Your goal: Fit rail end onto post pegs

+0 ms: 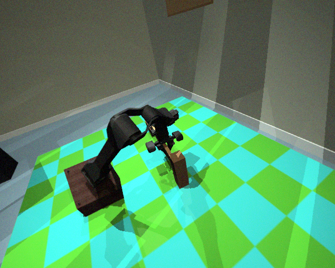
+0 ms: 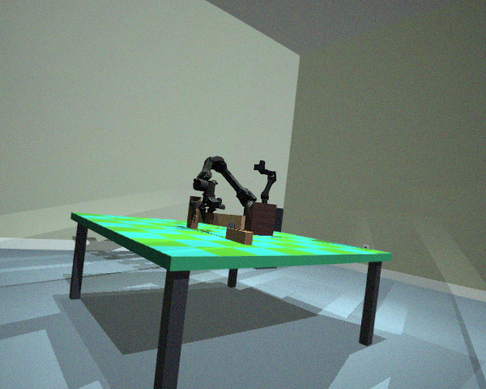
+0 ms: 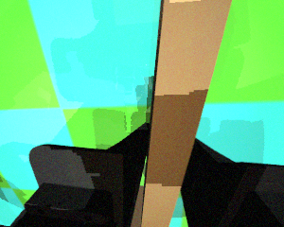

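Note:
The wooden rail [image 1: 167, 149] [image 2: 229, 219] [image 3: 185, 61] runs as a long plank between my fingers. My gripper [image 1: 165, 144] [image 2: 205, 211] [image 3: 160, 129] is shut on it, with one dark finger on each side. The tall wooden post [image 1: 181, 171] [image 2: 190, 217] stands upright at the rail's near end. That end is at or very close to the post's face; any gap is too small to tell. The pegs and holes are hidden. The low footboard block [image 2: 239, 236] lies by the rail's far end. The bracket's hold on the rail and the rail's exact level are unclear.
The arm's dark wooden base [image 1: 89, 187] [image 2: 262, 218] stands beside the rail on the green and cyan checkered table [image 1: 266, 184] [image 2: 276, 258]. Another black arm [image 2: 270, 184] shows behind the base in the exterior view. A black box [image 1: 0, 164] is beyond the table's edge.

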Tool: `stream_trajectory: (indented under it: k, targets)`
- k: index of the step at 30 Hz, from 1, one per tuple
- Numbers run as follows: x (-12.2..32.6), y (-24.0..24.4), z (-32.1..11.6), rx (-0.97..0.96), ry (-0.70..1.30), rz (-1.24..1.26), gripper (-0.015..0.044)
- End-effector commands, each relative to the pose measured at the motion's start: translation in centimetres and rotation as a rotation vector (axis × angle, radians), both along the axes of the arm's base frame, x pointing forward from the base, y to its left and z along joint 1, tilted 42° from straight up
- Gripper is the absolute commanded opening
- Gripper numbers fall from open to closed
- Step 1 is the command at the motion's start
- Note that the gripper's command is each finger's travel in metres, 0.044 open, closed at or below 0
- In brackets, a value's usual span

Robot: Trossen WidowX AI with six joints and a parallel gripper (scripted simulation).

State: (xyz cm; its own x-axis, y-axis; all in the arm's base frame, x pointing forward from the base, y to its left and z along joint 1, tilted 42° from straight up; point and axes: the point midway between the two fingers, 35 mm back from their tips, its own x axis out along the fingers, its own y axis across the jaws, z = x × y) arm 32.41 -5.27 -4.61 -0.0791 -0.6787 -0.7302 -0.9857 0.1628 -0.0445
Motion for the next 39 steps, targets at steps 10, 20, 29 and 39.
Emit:
stream_trajectory:
  k: [10,20,29,39]
  targets:
    - [0.27,0.95,0.78,0.016,-0.012,0.006,0.0000]
    - [0.30,1.29,1.15,0.016,-0.012,0.006,0.0000]
    - [0.31,1.45,1.33,0.016,-0.012,0.006,0.0000]
    - [0.26,1.15,1.00,0.016,-0.012,0.006,0.0000]
